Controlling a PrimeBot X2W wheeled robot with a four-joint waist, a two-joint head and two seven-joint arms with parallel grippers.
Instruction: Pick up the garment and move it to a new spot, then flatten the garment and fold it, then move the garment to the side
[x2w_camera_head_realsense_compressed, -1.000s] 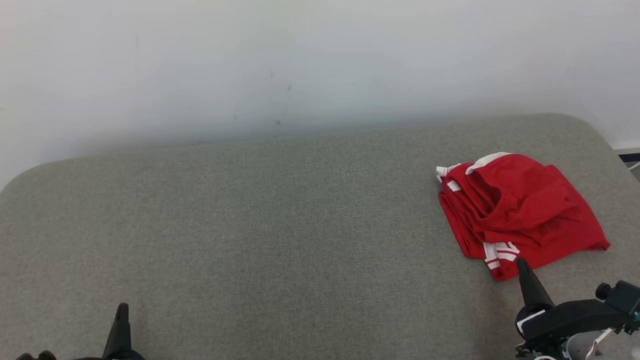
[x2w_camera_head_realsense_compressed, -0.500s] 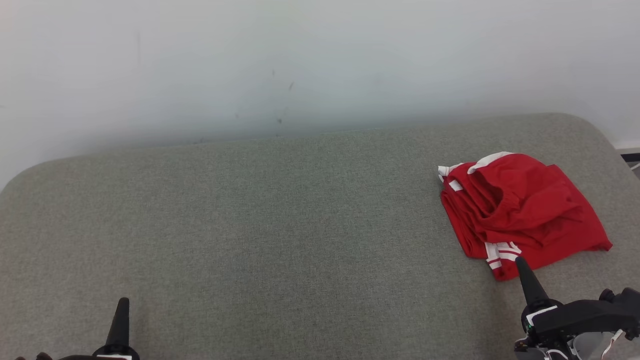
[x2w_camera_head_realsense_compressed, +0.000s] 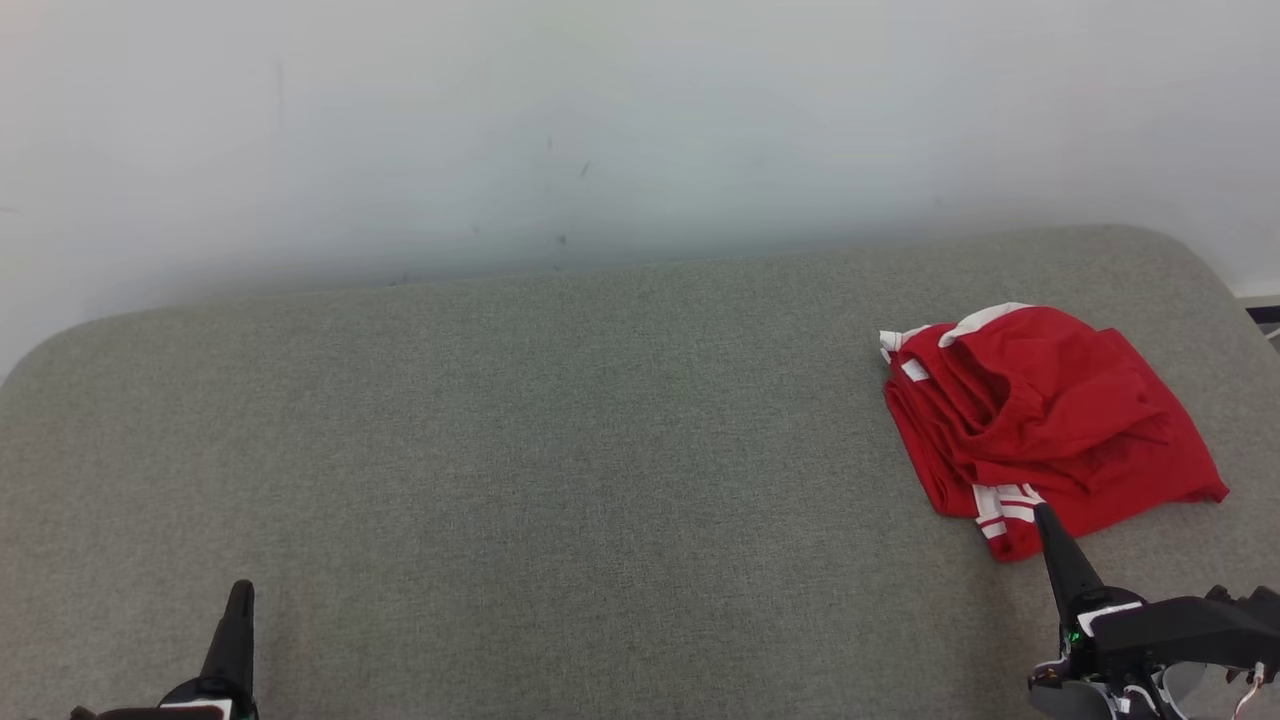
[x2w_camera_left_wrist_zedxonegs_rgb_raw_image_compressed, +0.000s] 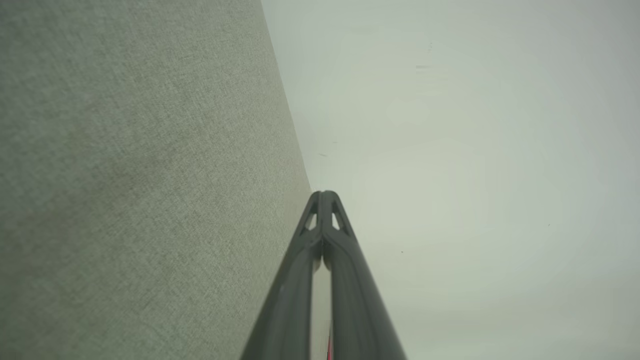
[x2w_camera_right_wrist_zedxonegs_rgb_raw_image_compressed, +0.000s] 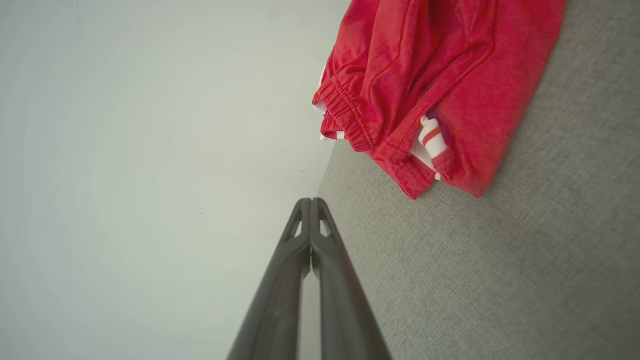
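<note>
Red garment (x2w_camera_head_realsense_compressed: 1050, 420), one item, loosely folded into a rumpled stack, lying on the far right part of a grey-green upholstered surface (x2w_camera_head_realsense_compressed: 600, 450) with rounded corners, near its right edge. Features: white trim with red stripes (x2w_camera_head_realsense_compressed: 1000, 505) at the near left corner and more white edging at the far left corner; the right wrist view shows the garment (x2w_camera_right_wrist_zedxonegs_rgb_raw_image_compressed: 430, 75) close up, with a gathered elastic band (x2w_camera_right_wrist_zedxonegs_rgb_raw_image_compressed: 345, 117) and stitched hems. Nothing holds it and nothing rests on top of it. Right gripper (x2w_camera_head_realsense_compressed: 1042, 515): at the lower right of the head view, its two long dark fingers pressed flat together with nothing between them, pointing up toward the striped corner. From the head its tip appears to meet the near hem; in the right wrist view the right gripper (x2w_camera_right_wrist_zedxonegs_rgb_raw_image_compressed: 311, 202) sits just beside the hem with a strip of bare upholstery between them, so it is close but apart. Left gripper (x2w_camera_head_realsense_compressed: 241, 590): at the lower left of the head view, well apart from the garment, over bare upholstery. In the left wrist view the left gripper (x2w_camera_left_wrist_zedxonegs_rgb_raw_image_compressed: 325, 195) has its fingertips meeting and grips nothing. Backdrop: a pale wall (x2w_camera_head_realsense_compressed: 600, 120) rising directly behind the upholstered surface, marked by a few small dark specks (x2w_camera_head_realsense_compressed: 560, 240).
</note>
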